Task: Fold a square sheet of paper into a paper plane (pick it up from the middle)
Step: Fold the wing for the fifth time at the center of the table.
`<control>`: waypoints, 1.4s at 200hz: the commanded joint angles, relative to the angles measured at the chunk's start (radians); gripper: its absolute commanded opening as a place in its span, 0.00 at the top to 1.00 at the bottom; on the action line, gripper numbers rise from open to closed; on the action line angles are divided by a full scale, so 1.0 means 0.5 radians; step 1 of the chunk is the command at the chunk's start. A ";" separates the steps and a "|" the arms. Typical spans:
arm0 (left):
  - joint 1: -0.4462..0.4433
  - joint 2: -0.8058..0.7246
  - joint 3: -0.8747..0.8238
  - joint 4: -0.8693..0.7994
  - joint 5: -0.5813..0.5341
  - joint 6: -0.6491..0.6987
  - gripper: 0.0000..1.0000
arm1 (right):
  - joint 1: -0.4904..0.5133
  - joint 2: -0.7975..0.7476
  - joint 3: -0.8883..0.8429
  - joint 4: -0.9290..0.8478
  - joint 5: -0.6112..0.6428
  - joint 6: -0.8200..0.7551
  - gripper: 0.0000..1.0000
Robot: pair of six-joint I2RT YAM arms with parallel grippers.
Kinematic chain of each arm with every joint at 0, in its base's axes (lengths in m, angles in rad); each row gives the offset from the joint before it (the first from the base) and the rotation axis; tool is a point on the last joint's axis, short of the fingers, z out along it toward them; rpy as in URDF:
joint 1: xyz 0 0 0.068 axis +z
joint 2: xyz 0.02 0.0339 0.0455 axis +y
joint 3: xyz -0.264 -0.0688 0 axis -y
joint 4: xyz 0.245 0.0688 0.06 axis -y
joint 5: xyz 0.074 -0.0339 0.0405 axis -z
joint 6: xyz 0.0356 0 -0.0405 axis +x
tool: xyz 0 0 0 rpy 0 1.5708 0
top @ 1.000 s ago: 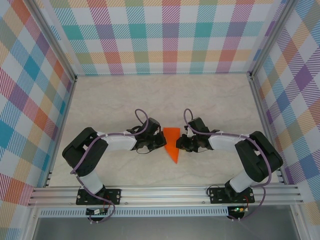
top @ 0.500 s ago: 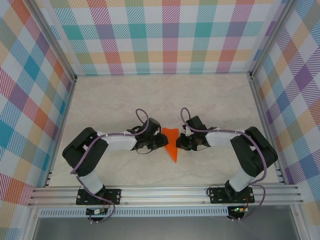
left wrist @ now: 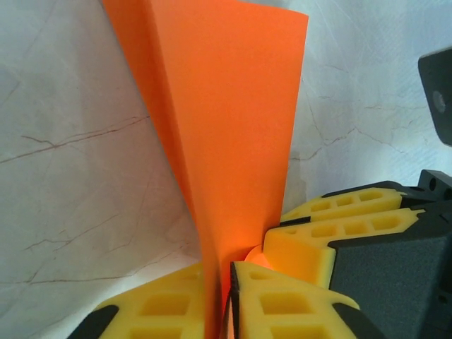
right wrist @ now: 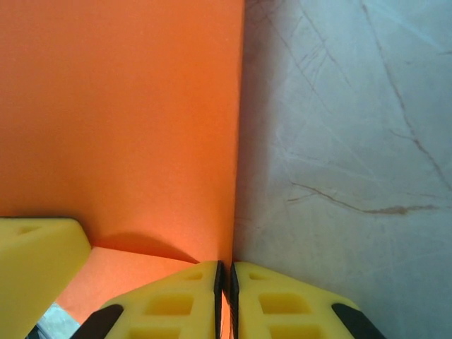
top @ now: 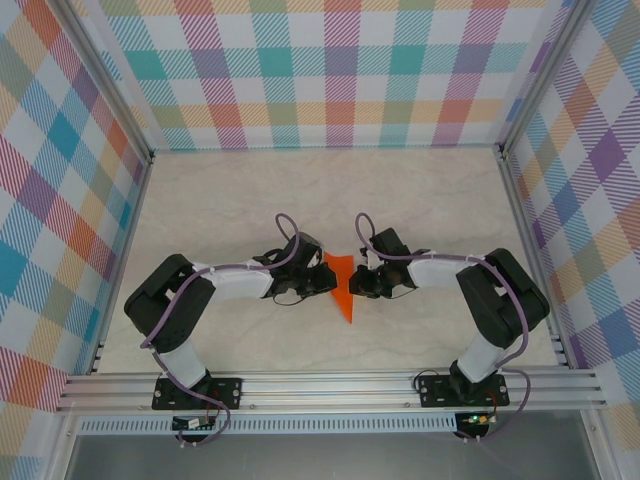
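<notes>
1. Noting the table (top: 420, 200): an orange paper plane (top: 343, 292) sits at its middle, nose toward the near edge.
2. Left gripper (left wrist: 224, 286) is clamped on the plane's raised fold. Right gripper (right wrist: 224, 282) is pinched on the opposite edge.
3. Handling, my guess: light, thin and limp. It creases easily and may tear under opposing pulls. Best hold: the stiffer centre crease.

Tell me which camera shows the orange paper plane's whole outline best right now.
Top external: the paper plane appears nearly whole, a narrow triangle tapering toward the bottom of the picture. The left wrist view catches a standing fold up close; the right wrist view, a flat orange face and one straight edge.
</notes>
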 commanded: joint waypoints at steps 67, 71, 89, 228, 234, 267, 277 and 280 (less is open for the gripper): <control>0.016 -0.011 0.018 0.018 -0.038 -0.174 0.94 | 0.068 -0.590 -0.169 -0.174 0.405 -0.074 0.62; 0.016 -0.010 0.021 0.015 -0.035 -0.178 0.94 | 0.092 -0.619 -0.191 -0.154 0.419 -0.087 0.62; 0.016 -0.011 0.038 0.001 -0.027 -0.190 0.94 | 0.240 -0.729 -0.245 -0.165 0.647 -0.142 0.59; 0.017 0.020 0.094 -0.063 -0.005 -0.216 0.94 | 1.089 -0.394 -0.260 0.251 1.557 -0.588 0.59; 0.017 0.019 0.092 -0.067 -0.006 -0.216 0.94 | 1.095 -0.380 -0.255 0.253 1.593 -0.593 0.59; 0.017 0.007 0.084 -0.076 -0.010 -0.211 0.94 | 1.104 -0.352 -0.259 0.302 1.673 -0.608 0.60; 0.015 0.013 0.087 -0.071 -0.004 -0.212 0.94 | 1.110 -0.331 -0.245 0.302 1.686 -0.622 0.60; 0.014 0.015 0.088 -0.071 -0.004 -0.213 0.94 | 1.114 -0.322 -0.239 0.304 1.693 -0.624 0.61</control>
